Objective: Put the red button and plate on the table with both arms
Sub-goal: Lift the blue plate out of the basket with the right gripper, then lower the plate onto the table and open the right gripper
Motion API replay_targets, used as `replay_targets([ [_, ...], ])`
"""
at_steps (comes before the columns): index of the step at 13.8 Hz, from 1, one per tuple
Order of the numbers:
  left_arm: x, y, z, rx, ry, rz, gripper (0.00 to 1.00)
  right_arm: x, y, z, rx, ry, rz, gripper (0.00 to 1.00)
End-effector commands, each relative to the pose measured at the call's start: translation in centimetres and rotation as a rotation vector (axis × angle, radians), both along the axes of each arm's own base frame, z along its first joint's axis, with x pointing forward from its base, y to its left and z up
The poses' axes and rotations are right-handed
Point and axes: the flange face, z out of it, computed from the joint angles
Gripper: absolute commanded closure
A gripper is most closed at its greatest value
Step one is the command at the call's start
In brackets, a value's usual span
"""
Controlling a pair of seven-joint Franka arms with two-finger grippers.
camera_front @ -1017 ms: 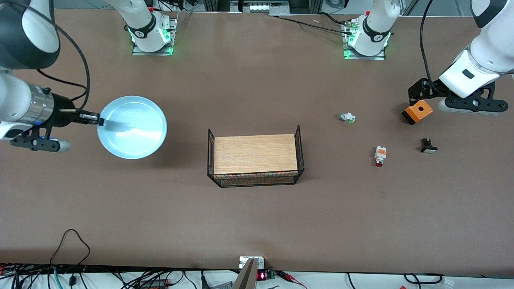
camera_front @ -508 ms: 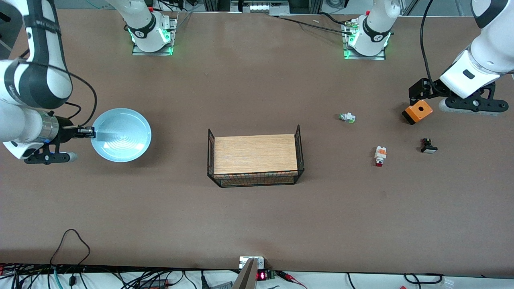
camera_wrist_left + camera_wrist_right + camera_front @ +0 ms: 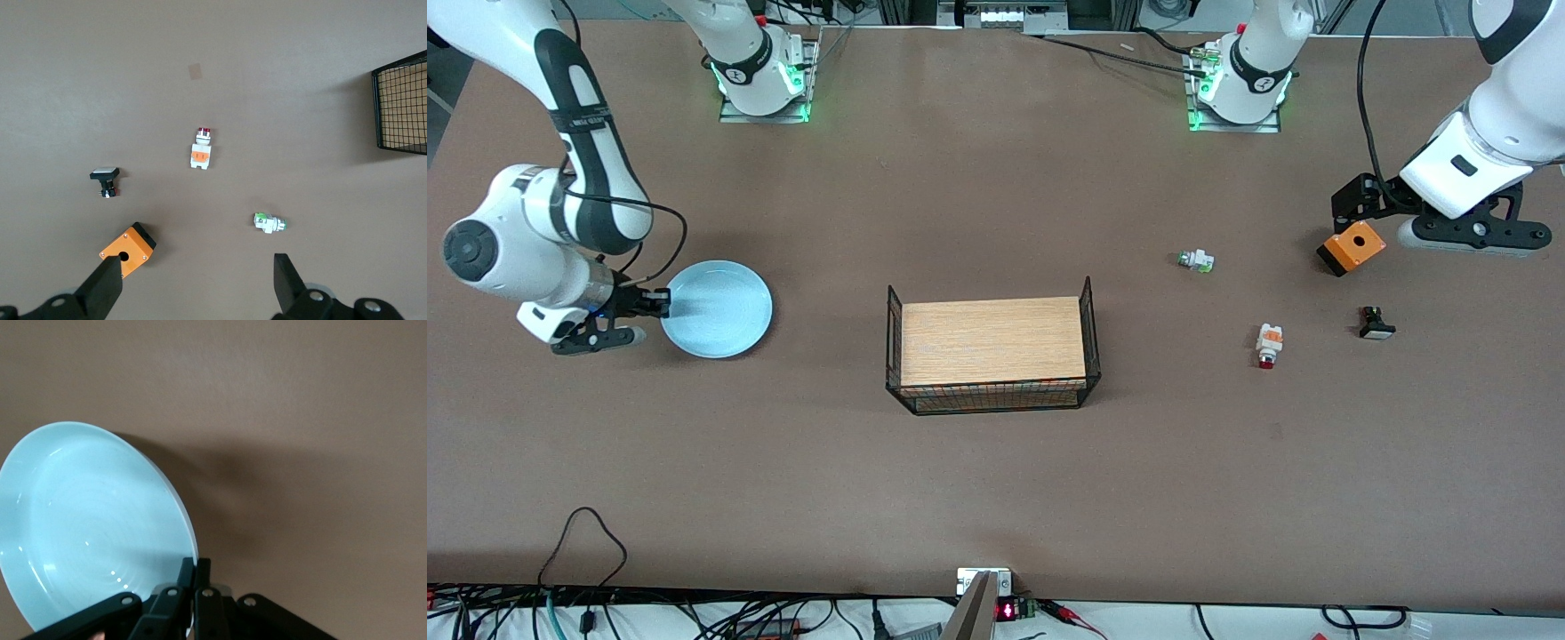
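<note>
The pale light-blue plate (image 3: pixel 717 308) is low over the brown table (image 3: pixel 996 471) at the right arm's end. My right gripper (image 3: pixel 660 303) is shut on its rim; the plate (image 3: pixel 87 527) shows tilted in the right wrist view with the fingers (image 3: pixel 195 577) pinching its edge. The red button (image 3: pixel 1268 344) lies on the table toward the left arm's end and shows in the left wrist view (image 3: pixel 201 150). My left gripper (image 3: pixel 1347 203) is open and empty, up over the orange box (image 3: pixel 1352 246).
A wood-topped black wire rack (image 3: pixel 992 351) stands mid-table. A white-and-green part (image 3: pixel 1196 260) and a small black part (image 3: pixel 1376 323) lie near the red button. The orange box (image 3: pixel 127 248) sits by one left fingertip (image 3: pixel 100 290).
My right gripper has lowered the plate toward the table and moved it toward the right arm's end. The left arm and the small parts have not moved.
</note>
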Motion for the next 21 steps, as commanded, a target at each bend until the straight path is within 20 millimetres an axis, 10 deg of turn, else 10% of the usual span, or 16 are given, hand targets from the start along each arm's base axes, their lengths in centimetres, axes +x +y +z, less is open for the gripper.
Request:
replay_targets([
  [1, 0.4, -0.4, 0.5, -0.001, 0.001, -0.003, 0.0, -1.9, -1.2, -1.4, 0.004, -0.022, 0.044, 0.84],
  [2, 0.4, -0.7, 0.5, -0.001, 0.001, -0.006, 0.0, -1.8, -1.3, -1.3, 0.01, -0.025, 0.019, 0.01],
  [10, 0.3, -0.7, 0.5, -0.001, 0.003, -0.007, 0.0, 2.3, 6.3, 13.8, 0.025, -0.039, -0.147, 0.0],
  [16, 0.3, -0.6, 0.5, -0.001, 0.004, -0.006, 0.0, 4.3, 7.1, 26.6, 0.011, 0.022, -0.127, 0.0],
  [21, 0.4, -0.5, 0.5, -0.001, 0.004, -0.004, 0.0, 3.6, 6.6, 32.9, 0.005, 0.047, -0.228, 0.0],
])
